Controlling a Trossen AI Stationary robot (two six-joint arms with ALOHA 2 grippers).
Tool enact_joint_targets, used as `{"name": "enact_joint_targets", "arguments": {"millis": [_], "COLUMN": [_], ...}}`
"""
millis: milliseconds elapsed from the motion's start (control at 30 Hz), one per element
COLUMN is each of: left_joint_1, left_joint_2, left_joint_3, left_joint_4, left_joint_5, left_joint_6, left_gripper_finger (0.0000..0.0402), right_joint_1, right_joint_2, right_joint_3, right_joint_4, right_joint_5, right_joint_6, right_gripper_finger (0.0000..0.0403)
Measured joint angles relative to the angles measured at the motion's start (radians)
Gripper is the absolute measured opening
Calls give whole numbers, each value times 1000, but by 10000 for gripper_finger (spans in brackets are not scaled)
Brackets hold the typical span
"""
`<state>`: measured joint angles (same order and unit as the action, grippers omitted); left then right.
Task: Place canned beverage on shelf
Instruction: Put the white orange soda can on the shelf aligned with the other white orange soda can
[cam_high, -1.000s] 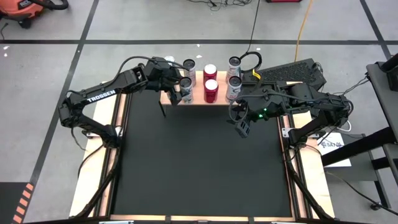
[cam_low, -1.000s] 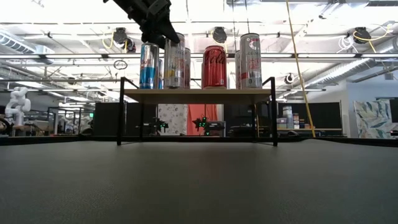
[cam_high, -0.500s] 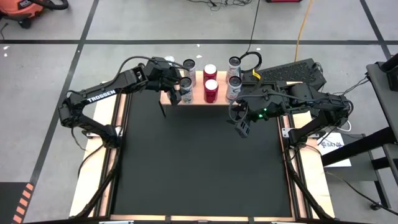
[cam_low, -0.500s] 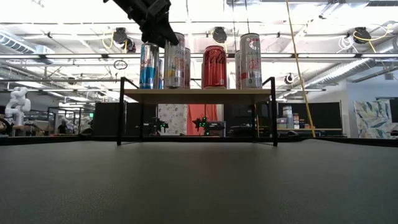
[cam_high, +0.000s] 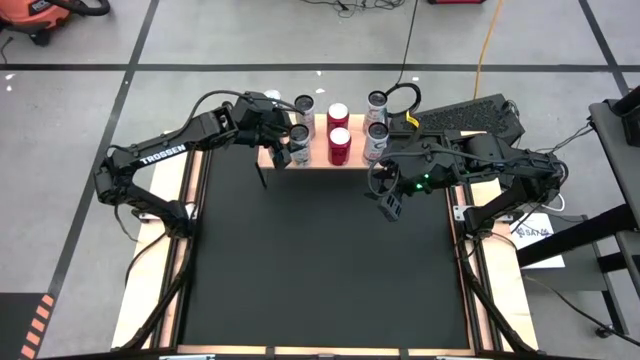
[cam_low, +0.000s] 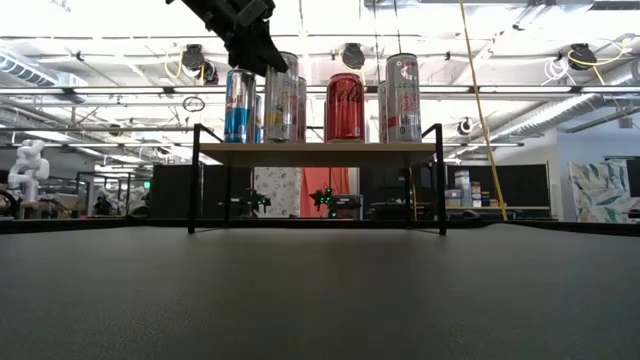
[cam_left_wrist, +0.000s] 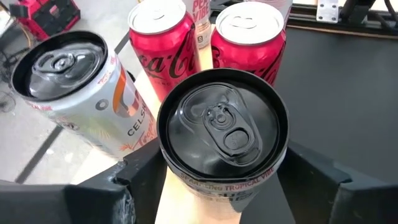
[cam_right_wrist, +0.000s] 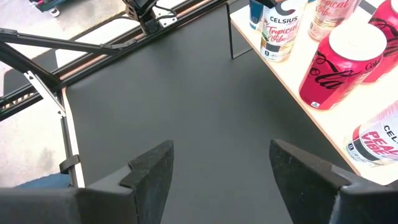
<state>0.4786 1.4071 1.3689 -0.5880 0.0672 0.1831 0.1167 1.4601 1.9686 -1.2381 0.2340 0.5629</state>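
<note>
One can (cam_left_wrist: 222, 140) sits between your left end effector (cam_left_wrist: 211, 180) fingers, already on the shelf (cam_low: 318, 154); spread them wider, lift straight up.

The high view looked straight down; the low view faced the shelf (cam_low: 318, 153) level from the table. Wrist views sat close, sharing its cans (cam_left_wrist: 222, 137).

Black arms (cam_high: 170, 150), white TROSSEN lettering, seemingly matte

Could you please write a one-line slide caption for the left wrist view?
Left gripper straddling a black-topped Celsius can on the shelf, beside two red cola cans.
</note>
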Motion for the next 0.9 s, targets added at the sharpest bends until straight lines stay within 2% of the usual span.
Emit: {"name": "enact_joint_targets", "arguments": {"millis": [200,667,900], "left_joint_1": [6,84,93], "left_joint_2": [-4,-3,-2], "left_joint_3": [1,2,3], "left_joint_4": [-30,-54,-68], "left_joint_5": [1,175,203], "left_joint_6": [48,175,227], "left_gripper_finger": [263,262,262], "right_joint_1": [0,0,0], "right_joint_2": [0,0,0], "right_joint_3": [0,0,0], "right_joint_4": [0,0,0], "right_joint_5": [0,0,0], "right_joint_6": [-1,0,-1], "right_gripper_finger": [247,247,247]}}
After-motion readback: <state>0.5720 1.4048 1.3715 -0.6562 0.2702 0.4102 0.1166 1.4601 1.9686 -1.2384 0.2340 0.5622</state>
